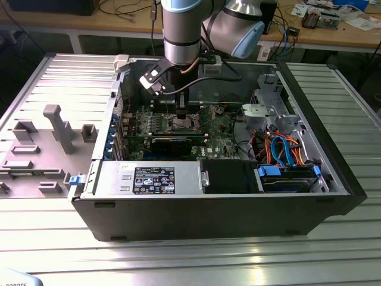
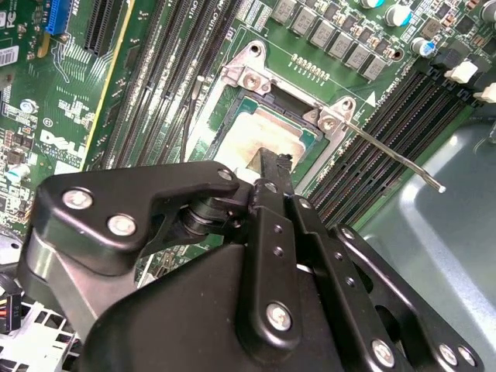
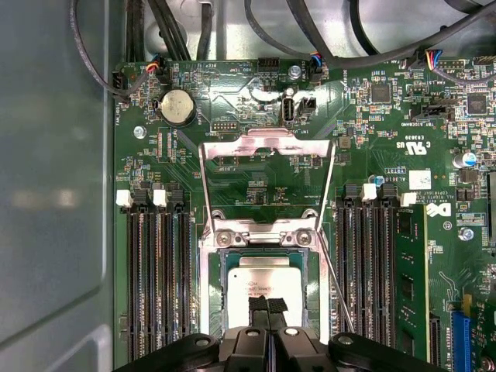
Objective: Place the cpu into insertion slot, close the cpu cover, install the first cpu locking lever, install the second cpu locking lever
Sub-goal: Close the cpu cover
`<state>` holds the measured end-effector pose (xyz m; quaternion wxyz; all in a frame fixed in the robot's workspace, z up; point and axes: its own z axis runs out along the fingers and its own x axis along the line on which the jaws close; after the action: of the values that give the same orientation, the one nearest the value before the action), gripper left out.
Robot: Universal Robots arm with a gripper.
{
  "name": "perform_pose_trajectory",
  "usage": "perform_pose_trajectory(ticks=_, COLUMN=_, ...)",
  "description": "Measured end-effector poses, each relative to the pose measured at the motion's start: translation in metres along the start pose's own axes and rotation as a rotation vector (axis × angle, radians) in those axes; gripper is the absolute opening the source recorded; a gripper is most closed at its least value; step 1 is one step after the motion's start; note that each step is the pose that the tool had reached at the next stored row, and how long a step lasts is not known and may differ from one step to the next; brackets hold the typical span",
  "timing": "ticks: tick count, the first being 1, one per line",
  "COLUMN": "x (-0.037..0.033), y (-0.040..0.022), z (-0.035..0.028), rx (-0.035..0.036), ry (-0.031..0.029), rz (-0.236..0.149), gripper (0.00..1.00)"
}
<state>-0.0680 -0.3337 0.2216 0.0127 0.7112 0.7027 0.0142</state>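
The cpu [image 3: 267, 283], a flat square chip with a dull grey face, lies in the insertion slot [image 3: 211, 294] on the green board; it also shows in the second wrist view [image 2: 271, 128]. My gripper [image 3: 268, 306] is shut, its black fingertips [image 2: 273, 167] together on or just above the chip's face. The cpu cover [image 3: 267, 142], a shiny silver frame, stands swung open behind the socket. Thin wire locking levers [image 3: 341, 298] run free beside the socket, one sticking out over the memory slots [image 2: 395, 159]. In the exterior view the arm reaches down into the case over the socket [image 1: 178, 122].
Rows of black memory slots [image 3: 155, 271] flank the socket on both sides. A black graphics card [image 1: 172, 143], the power supply [image 1: 149, 179] and a drive cage with blue cables [image 1: 286, 155] surround it inside the open case. A grey fixture plate [image 1: 47, 143] lies at the exterior view's left.
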Motion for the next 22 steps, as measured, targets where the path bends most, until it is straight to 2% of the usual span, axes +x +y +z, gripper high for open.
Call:
perform_pose_trajectory(ticks=8, x=0.0, y=0.0003, z=0.0, rx=0.0006, ry=0.0004, rz=0.0, gripper=0.11)
perform_pose_trajectory(ticks=12, x=0.0, y=0.0013, z=-0.0012, rx=0.0152, ry=0.0, rz=0.0, gripper=0.11)
perform_pose_trajectory(ticks=14, x=0.0, y=0.0014, z=-0.0056, rx=0.0167, ry=0.0003, rz=0.0, gripper=0.11)
perform_pose_trajectory(ticks=16, x=0.0001, y=0.0018, z=-0.0147, rx=0.0168, ry=0.0003, rz=0.0, gripper=0.11)
perform_pose_trajectory(ticks=19, x=0.0001, y=0.002, z=-0.0189, rx=0.0168, ry=0.0003, rz=0.0, gripper=0.11)
perform_pose_trajectory(ticks=22, x=0.0001, y=0.002, z=-0.0196, rx=0.0168, ry=0.0003, rz=0.0, gripper=0.11)
